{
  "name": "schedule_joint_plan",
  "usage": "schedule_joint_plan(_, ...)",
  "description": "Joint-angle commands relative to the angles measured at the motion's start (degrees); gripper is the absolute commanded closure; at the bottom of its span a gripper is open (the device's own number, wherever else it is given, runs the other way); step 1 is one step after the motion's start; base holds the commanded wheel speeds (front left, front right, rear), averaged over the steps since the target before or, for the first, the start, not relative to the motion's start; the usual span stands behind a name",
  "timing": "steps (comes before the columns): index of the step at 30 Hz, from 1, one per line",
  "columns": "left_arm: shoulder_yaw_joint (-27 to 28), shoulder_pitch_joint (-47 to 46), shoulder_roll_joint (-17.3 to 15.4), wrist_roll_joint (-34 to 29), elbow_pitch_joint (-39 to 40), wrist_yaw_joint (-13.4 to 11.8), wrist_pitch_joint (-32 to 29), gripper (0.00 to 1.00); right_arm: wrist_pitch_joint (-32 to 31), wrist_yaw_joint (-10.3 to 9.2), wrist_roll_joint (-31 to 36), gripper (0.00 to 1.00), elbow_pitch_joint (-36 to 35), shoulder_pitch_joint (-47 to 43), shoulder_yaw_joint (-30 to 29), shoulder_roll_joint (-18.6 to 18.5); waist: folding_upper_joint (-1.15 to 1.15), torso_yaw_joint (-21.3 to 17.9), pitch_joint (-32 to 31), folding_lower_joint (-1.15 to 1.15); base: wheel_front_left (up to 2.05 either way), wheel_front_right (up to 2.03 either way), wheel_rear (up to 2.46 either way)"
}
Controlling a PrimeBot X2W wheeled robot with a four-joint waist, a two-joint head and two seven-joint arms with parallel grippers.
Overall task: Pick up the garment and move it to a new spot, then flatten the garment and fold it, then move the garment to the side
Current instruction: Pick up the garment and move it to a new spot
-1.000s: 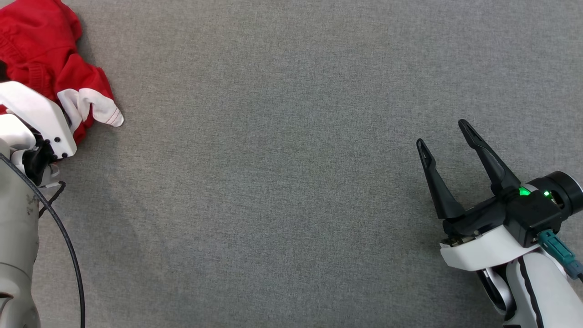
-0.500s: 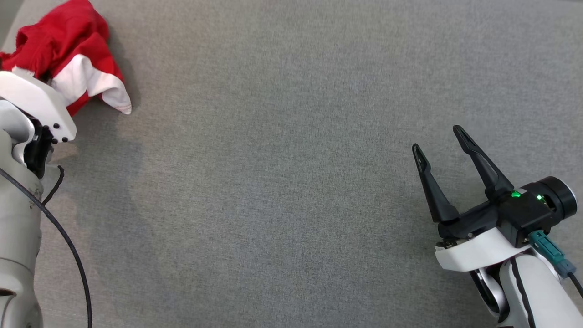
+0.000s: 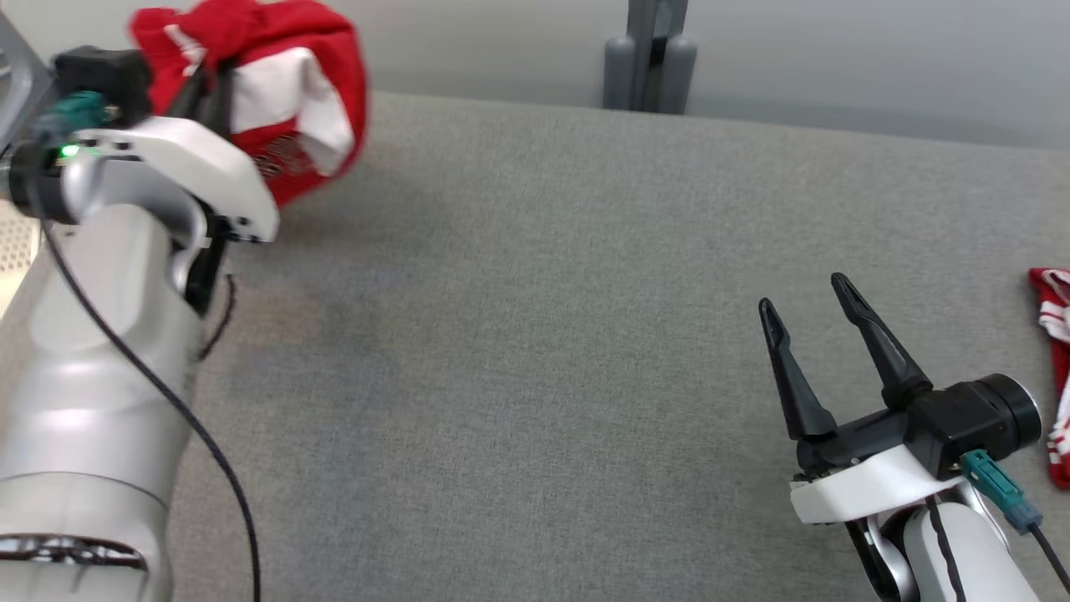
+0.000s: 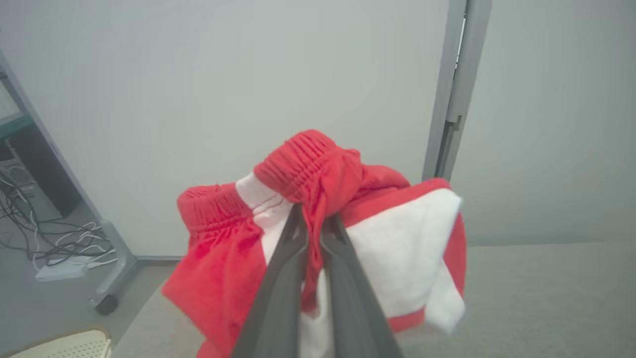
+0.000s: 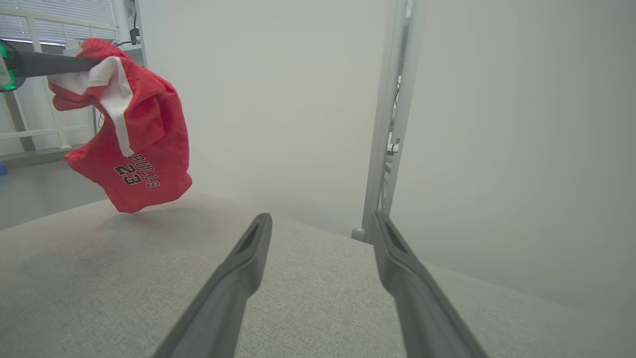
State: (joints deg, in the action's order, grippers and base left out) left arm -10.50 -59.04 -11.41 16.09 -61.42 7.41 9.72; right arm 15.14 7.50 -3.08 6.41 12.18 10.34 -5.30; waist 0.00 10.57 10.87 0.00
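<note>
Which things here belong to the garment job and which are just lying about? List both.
Job: red-and-white mesh shorts, pinched in the shut left claw; open right claw; grey cloth-covered table.
Lying about: red-and-white striped cloth piece at the table's right edge; grey metal post; floor cables.

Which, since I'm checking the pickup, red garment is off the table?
The shorts pinched in the left tool, hanging clear; the other garment lies on the table, far right.

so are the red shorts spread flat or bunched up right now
Bunched up: the shorts hang in a crumpled clump from the left gripper, shut on the waistband, clear of the grey table.
</note>
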Motion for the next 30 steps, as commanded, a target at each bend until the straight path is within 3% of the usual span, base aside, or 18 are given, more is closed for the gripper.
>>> schedule_joint_plan(1, -2.9, 1.8, 1.0, 1.7, 2.7, 0.0, 0.3, 1.00, 0.0, -0.01, 0.0, 0.00, 0.1, -1.0, -0.8, 0.4, 0.00, -1.8, -3.0, 0.00, 0.00, 0.00, 0.00)
schedule_joint_plan(10, -12.0, 6.3, 4.2, 10.1, 15.3, 0.1, -2.2, 1.00, 0.0, -0.01, 0.1, 0.00, -0.5, -1.4, -3.5, 1.4, 0.00, -6.2, -5.3, 0.00, 0.00, 0.00, 0.00)
schedule_joint_plan(16, -15.2, 8.2, 6.8, 14.8, 24.4, 0.1, -2.7, 1.00, 0.0, -0.01, -0.2, 0.00, -0.8, -0.4, -4.3, 1.9, 0.00, -10.3, -4.7, 0.00, 0.00, 0.00, 0.00)
schedule_joint_plan(21, -16.3, 8.3, 8.1, 18.1, 31.8, -2.0, 1.0, 1.00, 0.0, 0.00, -3.3, 0.00, -0.9, 0.4, -4.9, 2.3, 0.00, -14.4, -3.8, 0.00, 0.00, 0.00, 0.00)
schedule_joint_plan(26, -19.8, 10.8, 8.3, 19.6, 31.2, -4.2, 1.8, 1.00, 0.0, -0.01, -2.9, 0.00, -0.9, 0.9, -4.4, 2.3, 0.00, -17.1, -3.1, 0.00, 0.00, 0.00, 0.00)
schedule_joint_plan(30, -22.5, 13.4, 8.3, 18.3, 24.8, -6.0, 2.0, 1.00, 0.0, 0.00, -3.2, 0.00, -1.0, 1.2, -4.4, 2.3, 0.00, -18.5, -2.4, 0.00, 0.00, 0.00, 0.00)
